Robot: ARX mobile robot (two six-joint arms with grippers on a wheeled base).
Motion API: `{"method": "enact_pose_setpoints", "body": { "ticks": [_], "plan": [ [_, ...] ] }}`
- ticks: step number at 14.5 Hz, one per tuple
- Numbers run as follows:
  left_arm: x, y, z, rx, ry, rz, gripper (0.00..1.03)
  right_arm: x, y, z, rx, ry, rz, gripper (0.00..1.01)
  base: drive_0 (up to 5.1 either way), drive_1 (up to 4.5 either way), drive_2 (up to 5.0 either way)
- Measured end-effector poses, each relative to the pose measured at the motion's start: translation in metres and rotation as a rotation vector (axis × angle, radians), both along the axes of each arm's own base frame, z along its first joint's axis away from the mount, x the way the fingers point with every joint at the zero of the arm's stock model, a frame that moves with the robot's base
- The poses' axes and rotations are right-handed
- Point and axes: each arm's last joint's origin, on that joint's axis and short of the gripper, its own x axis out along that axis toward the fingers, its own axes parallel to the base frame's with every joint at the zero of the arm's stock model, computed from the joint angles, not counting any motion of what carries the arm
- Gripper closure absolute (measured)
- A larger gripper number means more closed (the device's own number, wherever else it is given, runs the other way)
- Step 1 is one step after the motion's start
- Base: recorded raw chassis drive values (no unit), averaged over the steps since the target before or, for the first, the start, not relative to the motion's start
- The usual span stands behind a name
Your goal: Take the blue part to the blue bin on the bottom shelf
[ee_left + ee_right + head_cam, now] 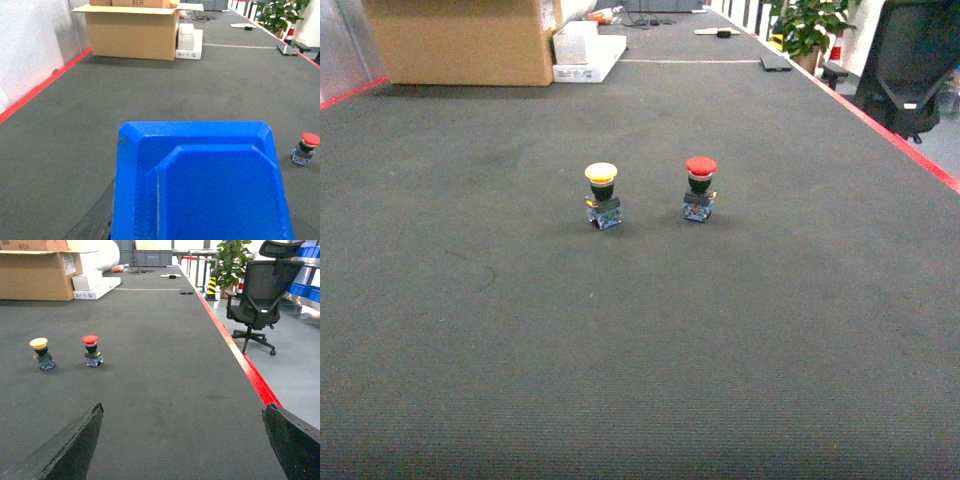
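A blue part [200,175] fills the lower half of the left wrist view, tilted with its smooth moulded side towards the camera. My left gripper [200,232] is shut on it. Only one dark finger [95,222] shows, at the part's lower left; the rest is hidden behind the plastic. My right gripper [182,440] is open over bare dark carpet, its two fingers [75,445] far apart with nothing between them. The bottom shelf is out of view. Neither gripper nor the part appears in the head view.
A yellow push button [603,197] and a red push button [700,188] stand side by side on the carpet ahead. A cardboard box [460,40] and white boxes [585,55] sit at the back left. A red line [250,372], an office chair [260,297] and blue bins [305,290] are on the right.
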Motion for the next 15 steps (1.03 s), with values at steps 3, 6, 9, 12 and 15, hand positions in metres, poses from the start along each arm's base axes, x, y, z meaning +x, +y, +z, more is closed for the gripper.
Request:
{"method": "enact_pose_setpoints", "body": {
  "ticks": [3,6,9,12,15],
  "plan": [
    [0.0,0.0,0.0,0.0,0.0,0.0,0.6,0.0,0.0,0.0,0.0,0.0,0.0,0.03,0.0,0.0,0.0],
    [0.0,0.0,0.0,0.0,0.0,0.0,0.6,0.0,0.0,0.0,0.0,0.0,0.0,0.03,0.0,0.0,0.0],
    [0.0,0.0,0.0,0.0,0.0,0.0,0.6,0.0,0.0,0.0,0.0,0.0,0.0,0.03,0.0,0.0,0.0],
    [0.0,0.0,0.0,0.0,0.0,0.0,0.6,0.0,0.0,0.0002,0.0,-0.001,0.0,0.03,0.0,0.0,0.0],
    [0.0,0.0,0.0,0.0,0.0,0.0,0.6,0.0,0.0,0.0,0.0,0.0,0.0,0.03,0.0,0.0,0.0]
  ]
}}
